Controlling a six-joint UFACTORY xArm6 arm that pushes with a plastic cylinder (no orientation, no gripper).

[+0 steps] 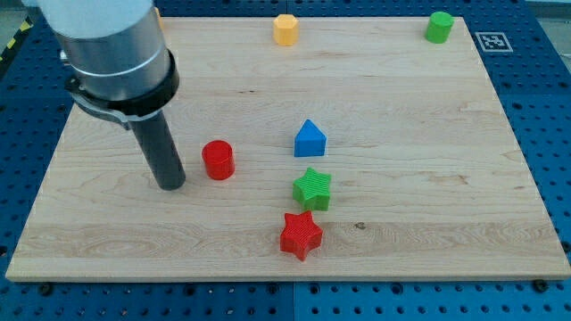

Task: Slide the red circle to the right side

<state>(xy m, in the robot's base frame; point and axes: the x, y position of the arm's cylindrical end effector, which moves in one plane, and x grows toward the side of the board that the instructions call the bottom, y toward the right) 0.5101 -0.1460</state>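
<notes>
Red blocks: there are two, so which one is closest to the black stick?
The red round cylinder block, just to the view's right of my tip. The red star-shaped block lies farther off, toward the view's bottom.

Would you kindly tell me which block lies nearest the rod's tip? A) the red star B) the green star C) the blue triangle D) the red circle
D: my tip stands just to the view's left of the red circle, a small gap between them; the other blocks lie farther toward the view's right.

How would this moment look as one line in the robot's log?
task: red circle to right | my tip: just left of it, small gap | blue triangle in path | status: push not started
</notes>
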